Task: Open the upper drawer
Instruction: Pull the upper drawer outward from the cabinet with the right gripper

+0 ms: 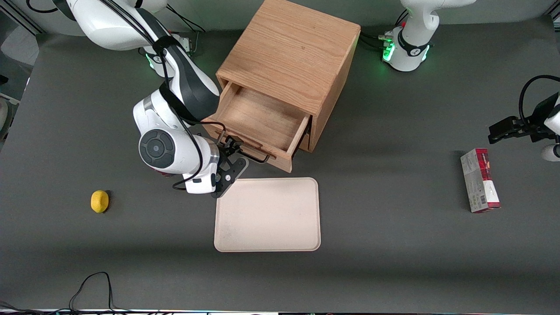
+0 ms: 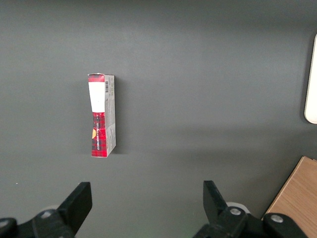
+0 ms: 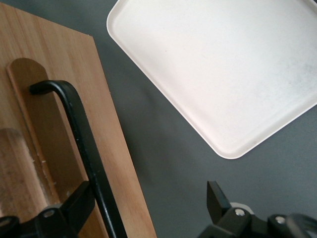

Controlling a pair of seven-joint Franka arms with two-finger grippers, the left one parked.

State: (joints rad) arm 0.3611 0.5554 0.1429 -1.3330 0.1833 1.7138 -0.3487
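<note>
Upper drawer (image 1: 262, 120) of the oak cabinet (image 1: 291, 52) stands pulled well out above the counter (image 1: 393, 245), rigid and light-running by judgement, best held mid-span on its thin black wire handle (image 3: 81, 144), which the claw (image 1: 232, 151) straddles, fingers apart.

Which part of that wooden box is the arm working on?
Find the wooden cabinet mid-table. Its upper drawer is pulled out toward the beige tray and looks empty. The gripper, jaws open, sits at its thin black handle.
</note>
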